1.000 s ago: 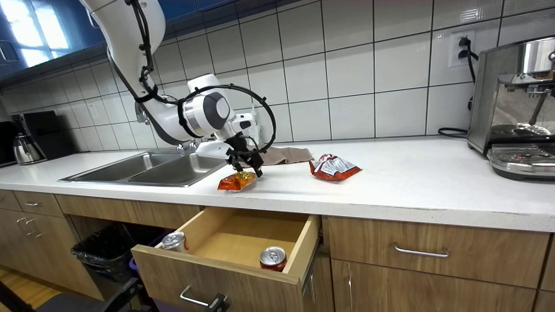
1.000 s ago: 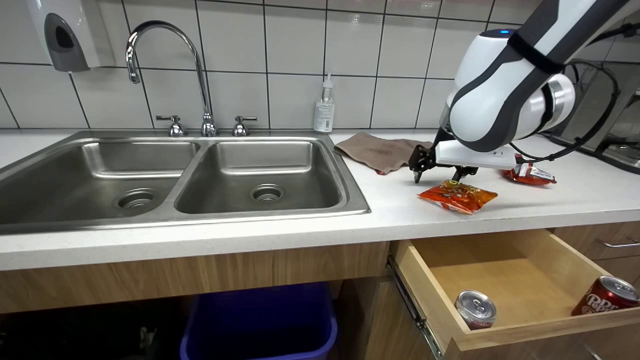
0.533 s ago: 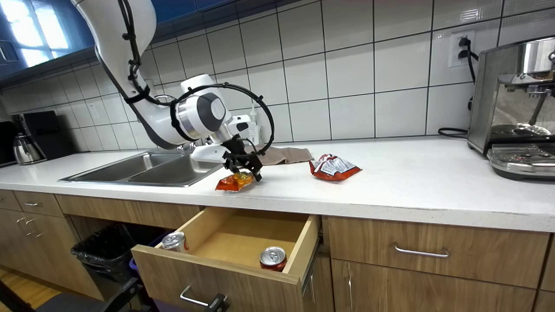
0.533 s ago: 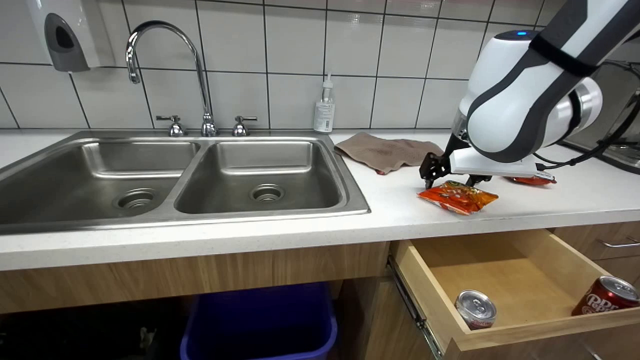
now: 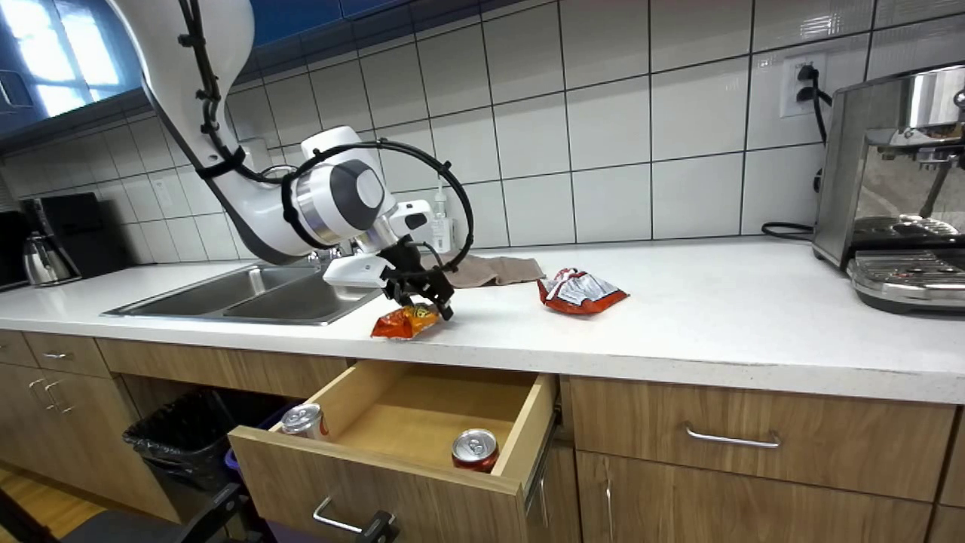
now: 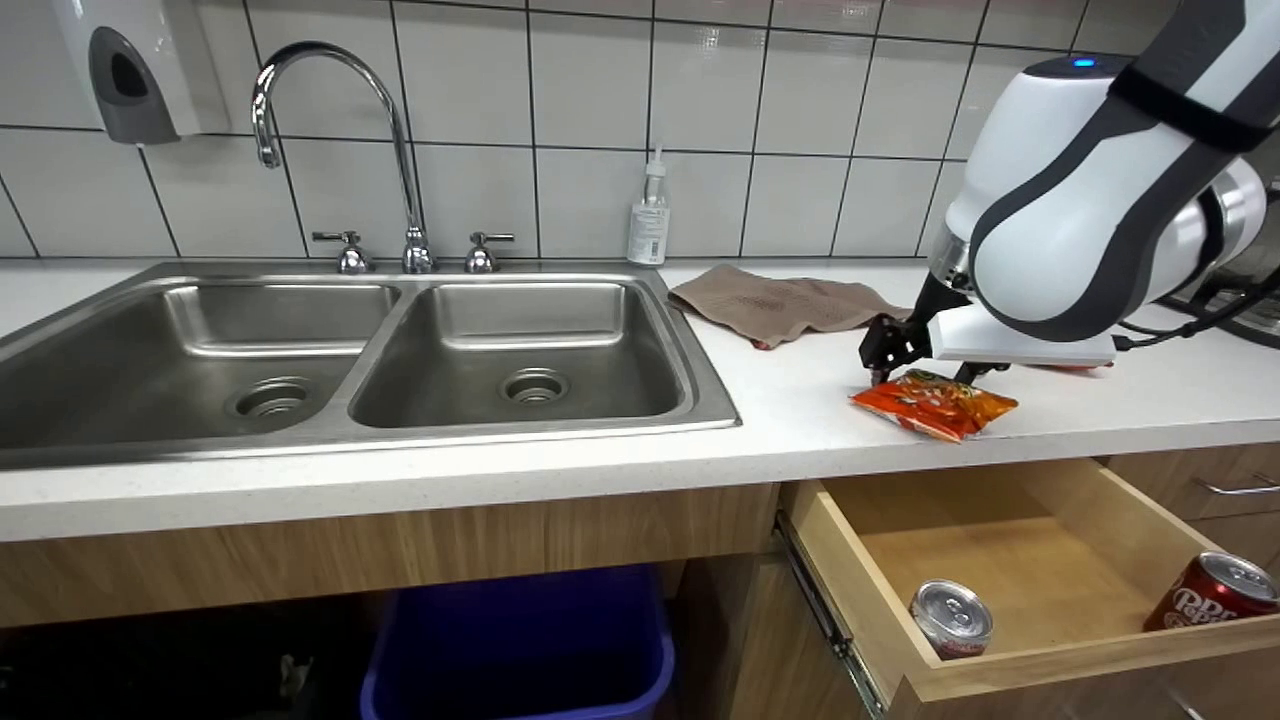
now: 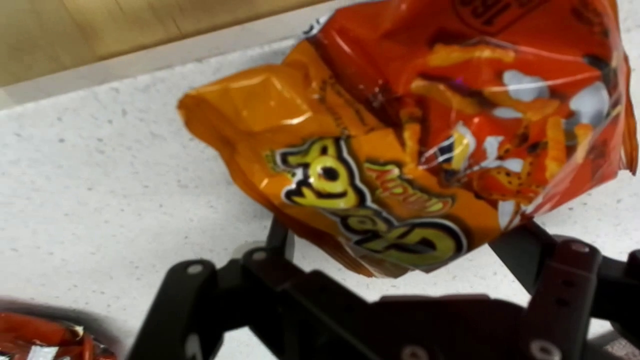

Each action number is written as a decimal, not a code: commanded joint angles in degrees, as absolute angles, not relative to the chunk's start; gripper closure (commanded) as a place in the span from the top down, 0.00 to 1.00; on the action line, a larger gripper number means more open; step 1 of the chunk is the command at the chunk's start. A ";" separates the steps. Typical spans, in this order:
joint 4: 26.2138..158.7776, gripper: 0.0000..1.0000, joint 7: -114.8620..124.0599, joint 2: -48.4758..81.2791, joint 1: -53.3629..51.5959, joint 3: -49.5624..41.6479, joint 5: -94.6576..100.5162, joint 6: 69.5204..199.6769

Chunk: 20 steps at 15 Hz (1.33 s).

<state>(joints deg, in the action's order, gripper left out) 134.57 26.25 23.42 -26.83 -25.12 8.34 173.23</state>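
Wrist view, from the left: a red bag (image 7: 45, 335) is cut off at the lower corner, then comes one dark finger (image 7: 276, 241), then the orange Cheetos bag (image 7: 400, 150), then the opposite finger. The jaws of the gripper (image 7: 402, 232) stand well apart, clamped on nothing; the near edge of the Cheetos bag spans the gap and hides the fingertips, so I cannot tell whether it touches them. Most of it lies beyond the tips, toward the front edge of the speckled counter (image 7: 100, 200), and its upper part runs out of frame. In an exterior view, again from the left, there is a steel sink (image 6: 600, 425), a brown cloth (image 6: 785, 300) near the jaws, then the Cheetos bag, just in front of the fingers, between them and the counter's edge. Its long axis looks to run roughly along that edge, much as the fingers are spread, though the slanted view leaves this uncertain. Lower right is the pulled-out drawer (image 6: 1000, 530), with a silver-topped can (image 6: 952, 622) at its near left corner and a Dr Pepper can (image 6: 1205, 595) farther right.
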 commanded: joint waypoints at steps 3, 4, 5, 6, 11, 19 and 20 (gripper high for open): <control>140.25 1.00 27.43 19.22 -31.14 -29.93 10.49 174.76; 140.98 1.00 27.58 18.80 -32.05 -30.67 10.23 174.65; 141.57 1.00 27.69 18.52 -32.64 -31.32 10.17 174.66; 142.18 1.00 27.66 18.09 -33.15 -31.77 10.06 174.51; 145.80 1.00 28.14 16.19 -36.88 -35.52 10.32 174.68; 151.29 1.00 28.65 12.45 -42.59 -40.85 10.13 174.27; 151.59 1.00 29.16 12.22 -43.55 -41.97 10.22 174.52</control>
